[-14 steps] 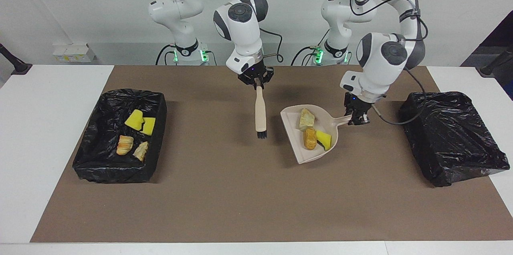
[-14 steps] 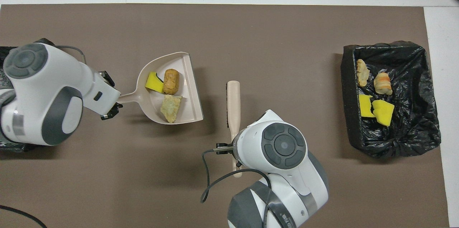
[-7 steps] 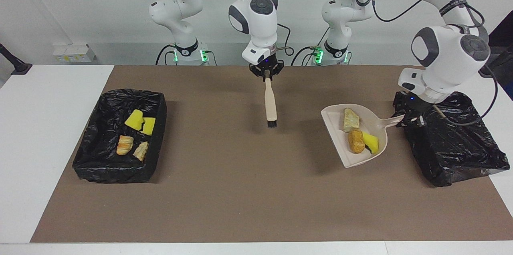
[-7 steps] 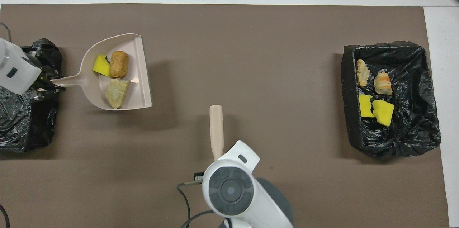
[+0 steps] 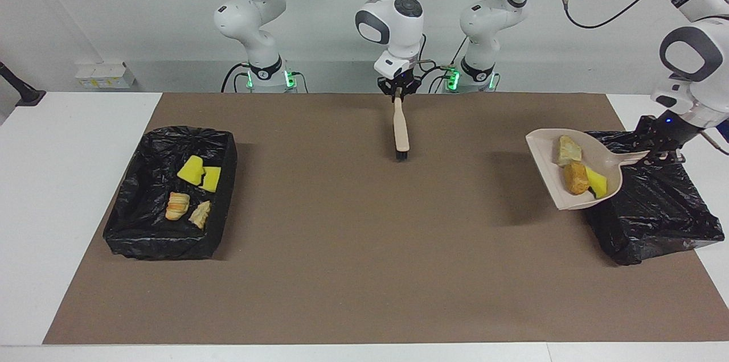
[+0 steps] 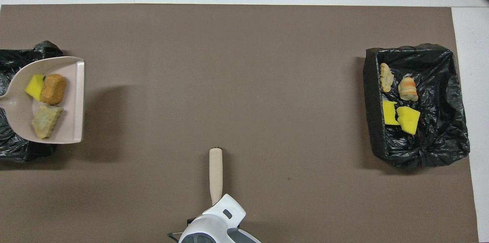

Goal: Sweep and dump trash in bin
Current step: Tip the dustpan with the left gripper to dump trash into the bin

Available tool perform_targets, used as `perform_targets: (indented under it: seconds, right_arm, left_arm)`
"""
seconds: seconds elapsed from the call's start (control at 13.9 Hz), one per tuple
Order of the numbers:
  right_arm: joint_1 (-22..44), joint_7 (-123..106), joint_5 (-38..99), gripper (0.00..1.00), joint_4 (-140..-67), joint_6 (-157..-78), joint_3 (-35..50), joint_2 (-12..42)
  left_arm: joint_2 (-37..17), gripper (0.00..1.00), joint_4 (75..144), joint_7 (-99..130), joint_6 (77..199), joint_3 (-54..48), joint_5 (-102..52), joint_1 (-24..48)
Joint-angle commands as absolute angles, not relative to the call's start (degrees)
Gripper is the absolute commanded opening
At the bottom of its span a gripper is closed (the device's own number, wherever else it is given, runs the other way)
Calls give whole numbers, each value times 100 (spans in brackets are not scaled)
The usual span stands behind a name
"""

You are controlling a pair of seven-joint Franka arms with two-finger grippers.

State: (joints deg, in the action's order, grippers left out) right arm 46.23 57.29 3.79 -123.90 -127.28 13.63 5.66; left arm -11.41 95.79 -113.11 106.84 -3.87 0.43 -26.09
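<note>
Trash, three small chunks of yellow sponge and tan bread, lies in the beige plastic dustpan, raised over the black-lined bin at the left arm's end; four more chunks lie in the other black-lined bin. Left gripper is clamped on the dustpan handle. Right gripper is clamped on the beige-handled brush; no legible writing.

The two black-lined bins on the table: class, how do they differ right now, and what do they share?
The bin at the right arm's end holds four trash pieces and sits uncovered; the bin at the left arm's end shows no trash, and the loaded dustpan, held by the left gripper, hangs over its edge. Both are rectangular, lined with crinkled black bags, and rest on the brown mat.
</note>
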Motion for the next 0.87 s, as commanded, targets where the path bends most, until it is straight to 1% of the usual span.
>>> perform_targets:
  seconds: [0.0, 0.22, 0.36, 0.43, 0.51, 0.58, 0.65, 0.72, 0.79]
  right_arm:
    - [4720, 5950, 272, 0, -12542, -12885, 1345, 492]
    - [4702, 5889, 272, 0, -12551, -12920, 1345, 510]
    - [4615, 5705, 281, 7, -12586, -12920, 1345, 545]
    - [4597, 5678, 307, 21, -12595, -12929, 1345, 545]
    - [4588, 5660, 342, 42, -12586, -12929, 1345, 554]
    - [4518, 5660, 343, 76, -12560, -12929, 1345, 597]
    - [4483, 5678, 351, 85, -12507, -12911, 1345, 632]
    - [4474, 5721, 352, 100, -12394, -12850, 1336, 685]
    - [4474, 5756, 352, 100, -12306, -12797, 1327, 703]
  left_arm:
    - [-1371, 0, 9010, -11505, 10432, -466, 464, -2847]
    - [-1634, 0, 8544, -11470, 10625, -457, 1421, -2848]
    - [-1617, 0, 8552, -11435, 10984, -457, 1826, -2848]
    - [-1617, 0, 8578, -11330, 11134, -431, 2228, -2778]
    - [-1574, 0, 8613, -11016, 11301, -439, 2711, -2751]
    - [-1547, 0, 8665, -10743, 11433, -431, 3064, -2742]
    - [-1486, 0, 8675, -10705, 11522, -439, 3294, -2751]
    - [-1407, 0, 8805, -10627, 11618, -431, 3513, -2742]
    - [-1337, 0, 8920, -10400, 11654, -431, 3985, -2742]
